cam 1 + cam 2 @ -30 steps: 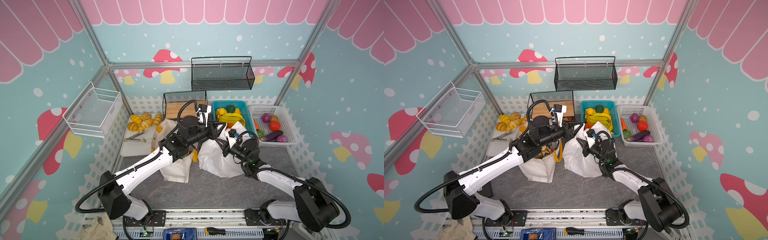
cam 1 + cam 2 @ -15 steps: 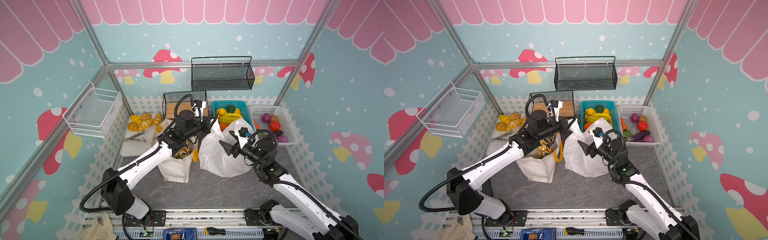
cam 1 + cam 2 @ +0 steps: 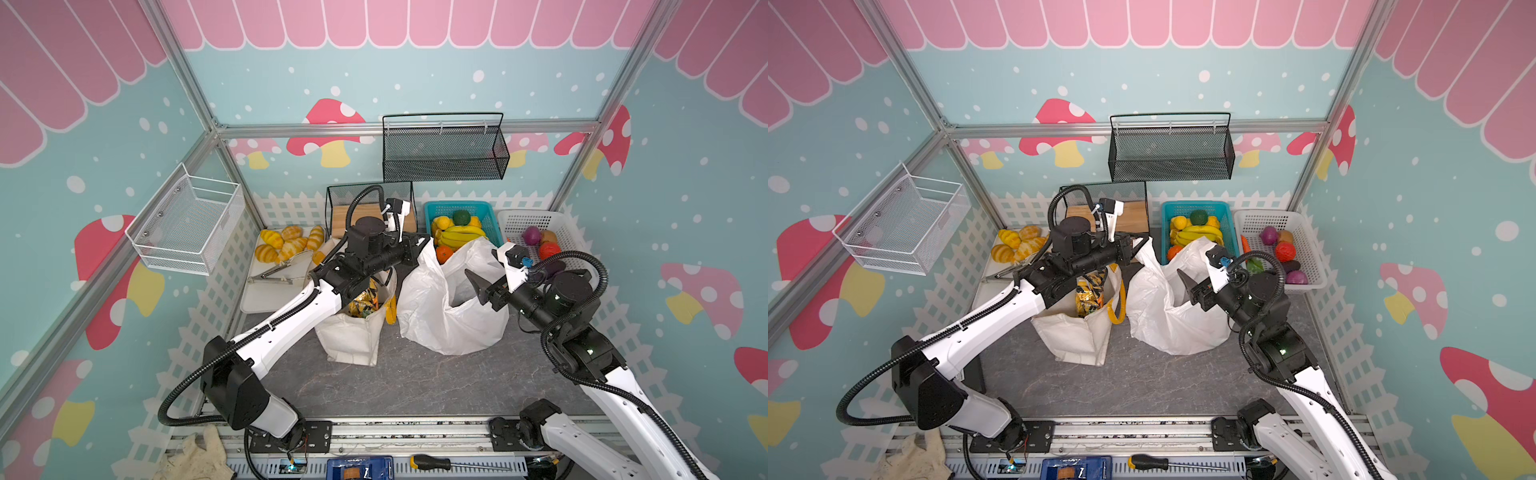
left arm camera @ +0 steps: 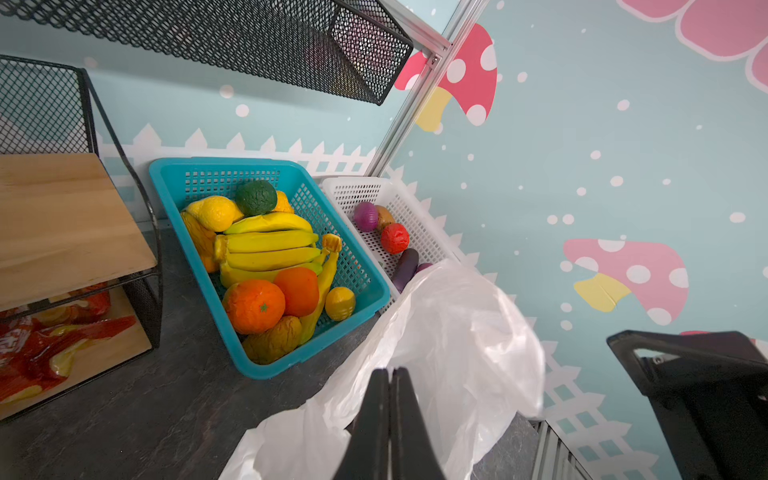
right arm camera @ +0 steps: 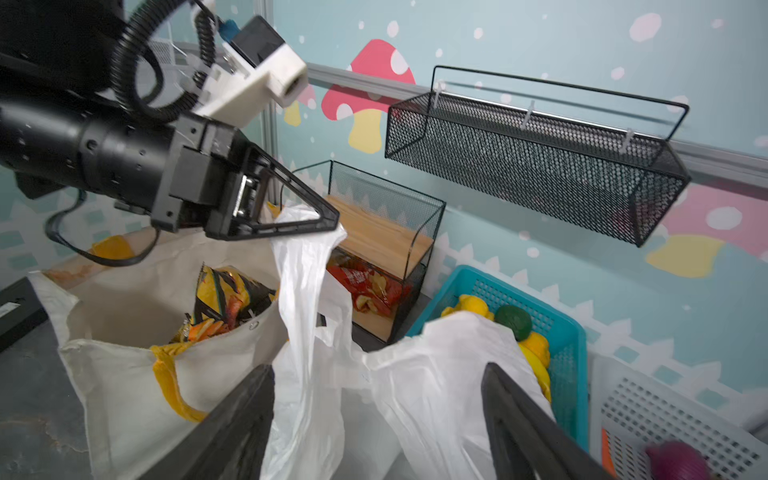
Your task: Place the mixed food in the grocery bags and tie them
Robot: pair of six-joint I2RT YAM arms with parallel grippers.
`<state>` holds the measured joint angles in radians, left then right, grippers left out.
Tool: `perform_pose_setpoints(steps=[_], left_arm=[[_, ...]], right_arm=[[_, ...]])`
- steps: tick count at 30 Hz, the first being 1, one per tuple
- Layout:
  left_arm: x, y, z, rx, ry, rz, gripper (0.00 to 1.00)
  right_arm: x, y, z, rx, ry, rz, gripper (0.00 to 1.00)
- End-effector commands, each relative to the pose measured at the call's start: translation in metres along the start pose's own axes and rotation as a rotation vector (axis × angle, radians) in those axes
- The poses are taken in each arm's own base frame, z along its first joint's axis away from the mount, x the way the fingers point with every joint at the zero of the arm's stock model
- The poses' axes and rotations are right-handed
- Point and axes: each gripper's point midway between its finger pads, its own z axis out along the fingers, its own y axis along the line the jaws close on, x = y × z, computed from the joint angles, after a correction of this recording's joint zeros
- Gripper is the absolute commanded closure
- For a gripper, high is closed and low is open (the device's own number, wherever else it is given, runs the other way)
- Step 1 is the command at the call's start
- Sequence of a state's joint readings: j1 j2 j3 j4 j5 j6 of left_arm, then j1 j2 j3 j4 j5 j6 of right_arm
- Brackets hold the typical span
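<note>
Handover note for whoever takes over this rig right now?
Left gripper: shut on a handle of the white plastic bag, held up.
Right gripper: open over that bag's mouth, gripping nothing.
Canvas tote: upright, snack packets inside, untied.
Done: tote loaded. The plastic bag's contents are hidden.
Left: tie both bags.

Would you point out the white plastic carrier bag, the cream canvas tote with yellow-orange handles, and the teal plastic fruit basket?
White plastic bag [image 3: 436,324]: in a top view, front wall.
Cream canvas tote [image 3: 351,338]: in a top view, front panel.
Teal plastic basket [image 4: 224,185]: left wrist view, back wall.
</note>
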<state>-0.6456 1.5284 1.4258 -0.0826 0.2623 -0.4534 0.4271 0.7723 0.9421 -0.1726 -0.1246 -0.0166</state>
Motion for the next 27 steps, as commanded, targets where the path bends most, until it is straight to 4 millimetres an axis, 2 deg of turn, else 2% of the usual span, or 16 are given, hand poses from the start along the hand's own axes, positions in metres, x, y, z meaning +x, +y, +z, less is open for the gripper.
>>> perform_pose_setpoints(steps=[1,4,8,14,21,22,25,27], left_arm=[[-0.014,-0.006,-0.007,0.013,-0.012,0.032,1.00],[-0.014,-0.005,-0.006,0.015,-0.005,0.028,1.00],[-0.016,-0.004,-0.006,0.019,0.000,0.026,1.00],[-0.016,-0.006,-0.005,0.027,0.018,0.027,1.00],[-0.016,-0.004,-0.003,0.018,0.033,0.040,1.00],[-0.017,-0.005,-0.003,0.019,0.033,0.043,0.99],[-0.019,0.000,-0.003,0.001,0.031,0.053,0.96],[-0.021,0.003,-0.006,-0.022,0.020,0.073,0.88]], right_arm=[[0.004,-0.020,-0.016,0.112,0.046,-0.043,0.20],[0.009,-0.025,-0.021,0.142,0.069,-0.045,0.20],[0.035,-0.025,-0.007,0.147,0.142,-0.026,0.19],[0.073,-0.052,0.011,0.310,0.241,-0.026,0.19],[0.094,-0.045,0.030,0.279,0.246,-0.014,0.20],[0.097,-0.046,0.032,0.284,0.249,-0.012,0.24],[0.096,-0.046,0.032,0.288,0.235,0.003,0.49],[0.091,-0.041,0.030,0.261,0.201,0.022,0.61]])
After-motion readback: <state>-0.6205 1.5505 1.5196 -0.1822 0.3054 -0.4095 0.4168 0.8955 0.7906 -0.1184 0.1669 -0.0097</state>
